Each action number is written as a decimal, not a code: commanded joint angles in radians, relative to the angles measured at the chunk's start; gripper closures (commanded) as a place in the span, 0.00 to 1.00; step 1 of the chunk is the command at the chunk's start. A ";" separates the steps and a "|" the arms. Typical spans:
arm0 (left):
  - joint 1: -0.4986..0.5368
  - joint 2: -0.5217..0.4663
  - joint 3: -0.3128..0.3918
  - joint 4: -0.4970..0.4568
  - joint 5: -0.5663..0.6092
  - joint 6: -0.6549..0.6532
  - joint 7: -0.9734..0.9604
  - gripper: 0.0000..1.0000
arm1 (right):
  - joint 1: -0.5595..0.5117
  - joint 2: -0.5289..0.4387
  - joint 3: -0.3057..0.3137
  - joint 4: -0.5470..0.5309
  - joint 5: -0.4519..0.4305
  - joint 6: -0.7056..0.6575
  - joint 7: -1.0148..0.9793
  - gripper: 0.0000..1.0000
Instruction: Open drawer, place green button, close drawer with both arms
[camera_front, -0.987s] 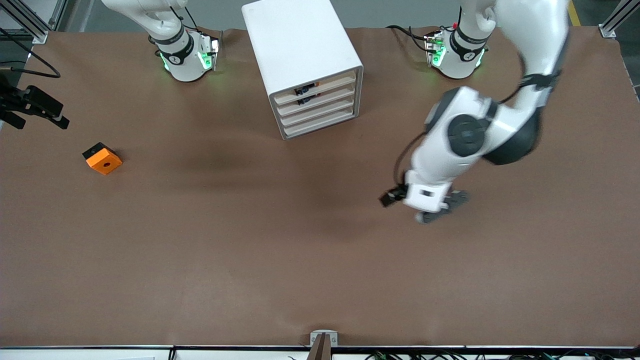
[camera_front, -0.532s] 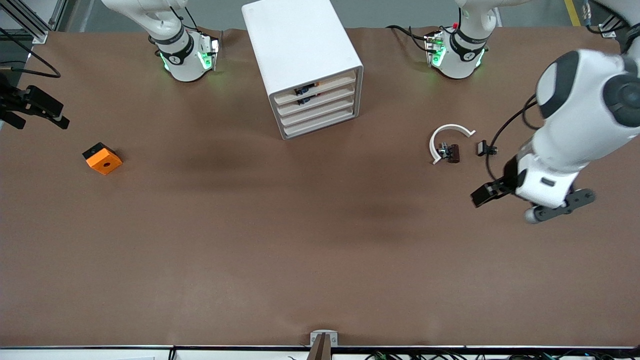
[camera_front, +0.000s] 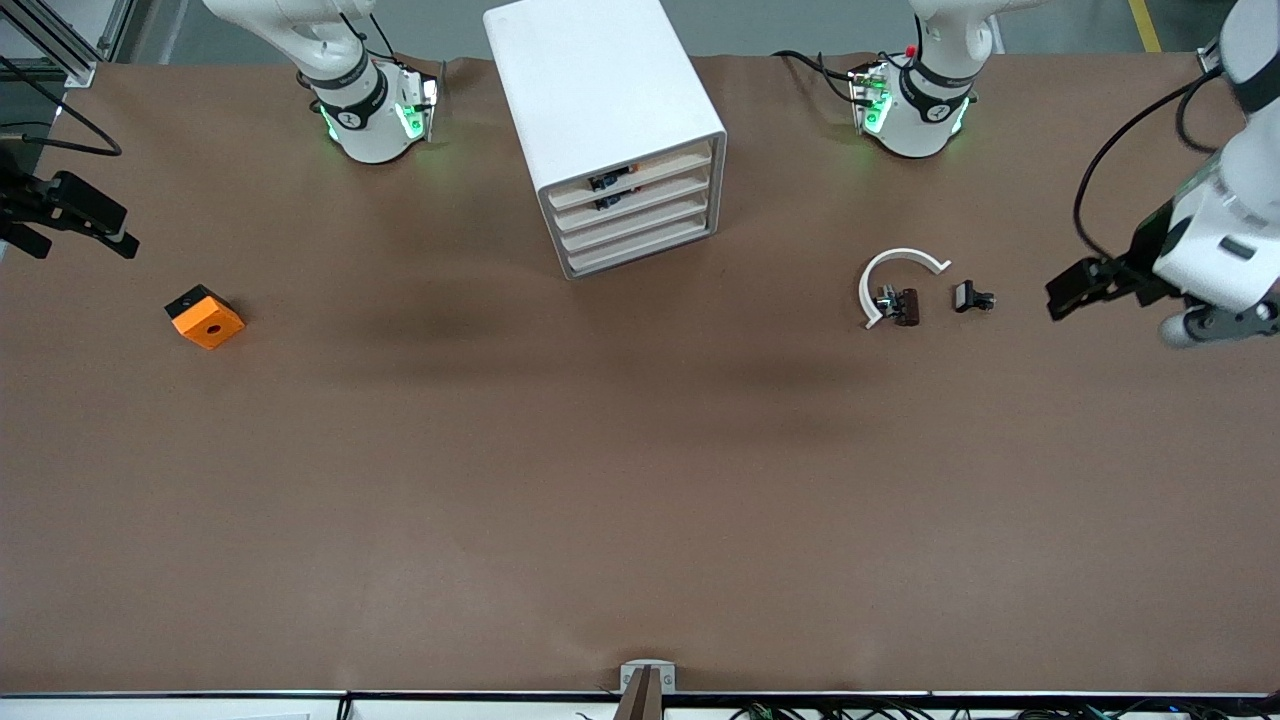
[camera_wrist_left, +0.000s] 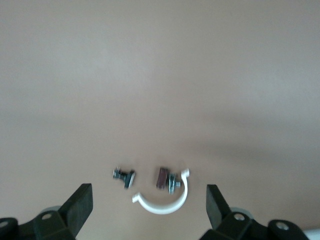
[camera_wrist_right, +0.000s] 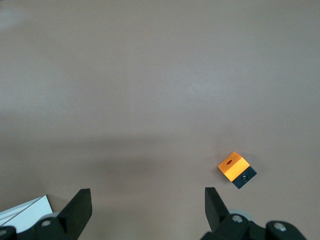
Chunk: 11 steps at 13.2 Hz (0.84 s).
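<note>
**Wrong part may be grasped from a crowded cluster**

The orange cube (camera_front: 205, 317) is found nearest the camera, toward the right arm's end of the table. The right gripper (camera_wrist_right: 145, 212) is held over that end, fingers spread and empty, and this arm is judged to be waiting.

Slightly farther, toward the left arm's end, the button (camera_front: 885, 299) is taken to be the green-tinged piece. It is seen touching a dark brown clip (camera_front: 908, 307) inside a white curved strip (camera_front: 895, 260), with a small black part (camera_front: 970, 297) just beside. The left gripper (camera_wrist_left: 145, 210) is rising away toward the table's edge there, spread wide and empty. Because these pieces are crowded, the clip or strip could be pinched instead.

Farthest, the cabinet (camera_front: 600, 100) is seen with every drawer (camera_front: 640, 215) apparently pushed in. Unless one is opened first, the button cannot be placed.
</note>
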<state>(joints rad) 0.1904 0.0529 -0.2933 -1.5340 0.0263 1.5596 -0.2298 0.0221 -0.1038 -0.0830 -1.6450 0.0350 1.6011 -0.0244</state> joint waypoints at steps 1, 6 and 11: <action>-0.090 -0.117 0.112 -0.082 -0.048 -0.044 0.056 0.00 | -0.002 0.010 0.003 0.024 -0.013 -0.015 -0.008 0.00; -0.170 -0.249 0.201 -0.184 -0.048 -0.067 0.060 0.00 | -0.002 0.010 0.003 0.024 -0.013 -0.015 -0.008 0.00; -0.170 -0.216 0.194 -0.161 -0.045 -0.061 0.058 0.00 | -0.002 0.010 0.003 0.025 -0.013 -0.013 -0.008 0.00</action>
<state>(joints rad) 0.0253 -0.1693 -0.1075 -1.7070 -0.0074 1.4926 -0.1863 0.0222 -0.1030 -0.0829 -1.6436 0.0350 1.6009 -0.0247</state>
